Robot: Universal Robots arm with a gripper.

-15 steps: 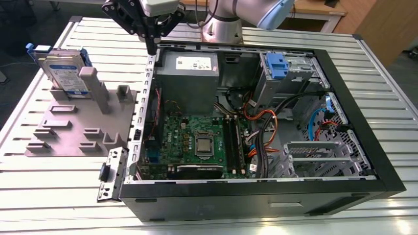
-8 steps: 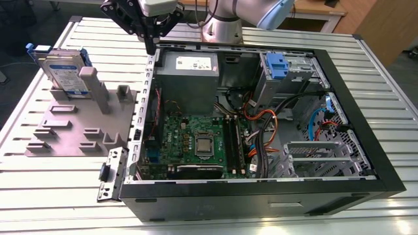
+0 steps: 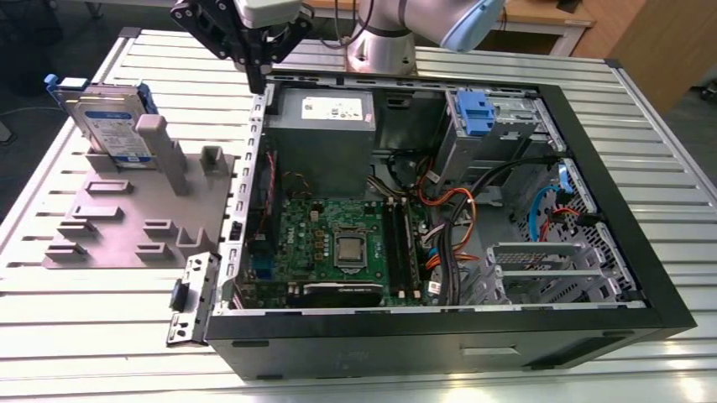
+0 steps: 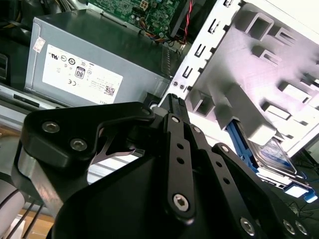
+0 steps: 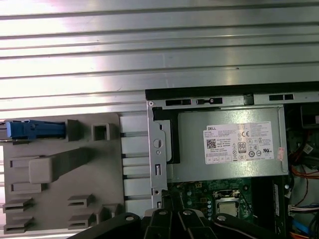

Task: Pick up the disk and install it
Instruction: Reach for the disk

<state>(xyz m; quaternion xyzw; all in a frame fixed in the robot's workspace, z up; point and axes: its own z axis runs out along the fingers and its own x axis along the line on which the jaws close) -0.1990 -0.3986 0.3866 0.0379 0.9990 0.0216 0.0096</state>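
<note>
Disk [image 3: 112,126] upright in the grey holder [image 3: 123,227], upper left of the exterior view, not yet picked up; gripper [image 3: 257,82], jaws pressed together and empty, hangs above a corner of the computer case [image 3: 448,344].

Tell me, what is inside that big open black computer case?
A grey metal power supply box, a green circuit board, orange and blue cables and a blue plastic latch. Whatever lies beneath the board and cables is covered.

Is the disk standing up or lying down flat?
Standing up. The disk sits on its edge in the grey holder, beside the open computer case, not inside it.
</note>
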